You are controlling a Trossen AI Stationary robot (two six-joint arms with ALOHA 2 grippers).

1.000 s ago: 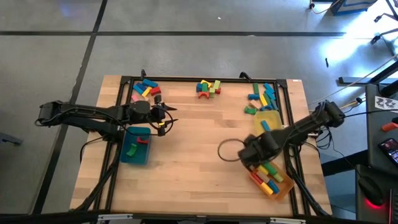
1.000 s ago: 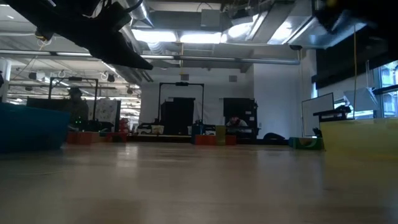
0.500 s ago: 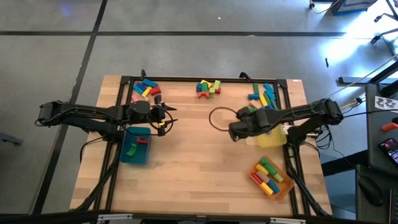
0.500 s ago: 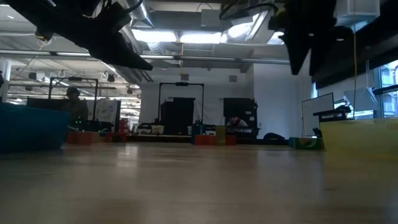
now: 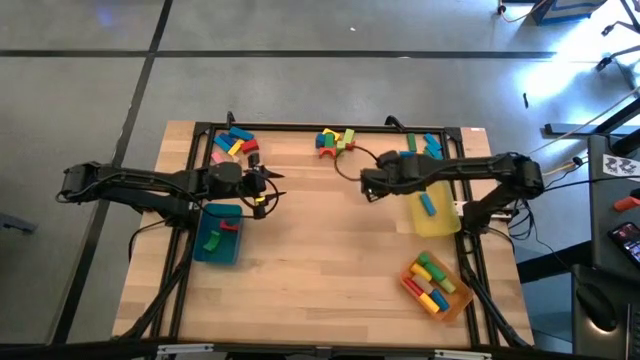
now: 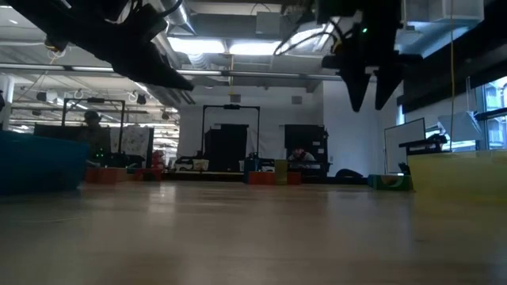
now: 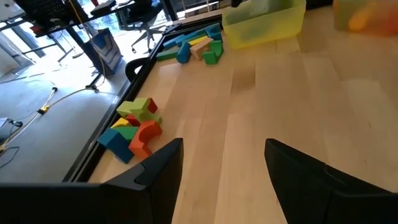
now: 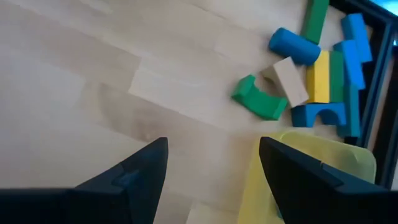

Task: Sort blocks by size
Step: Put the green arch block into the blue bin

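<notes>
The blocks lie in three loose piles along the table's far edge: far left (image 5: 233,145), far middle (image 5: 335,140) and far right (image 5: 420,152). More blocks lie in the teal tray (image 5: 205,250), the yellow tray (image 5: 440,225) and the orange tray (image 5: 455,298). My right gripper (image 5: 368,188) hangs open above bare table just left of the far-right pile, pointing steeply down; its wrist view shows a green arch (image 8: 258,99) and a blue cylinder (image 8: 291,45) ahead. My left gripper (image 5: 268,190) waits open above bare table to the right of the teal tray's far end, holding nothing.
A black metal frame (image 5: 300,127) runs round the table's far edge and sides. Bare wood lies in the middle and near part of the table (image 5: 320,270). The yellow tray's wall (image 8: 311,174) sits right beside my right gripper's fingers.
My right gripper has swung from above the orange tray at the near right toward the far edge and the table's middle. It passed over the yellow tray, rolled about as it went, and stayed open and empty throughout.
</notes>
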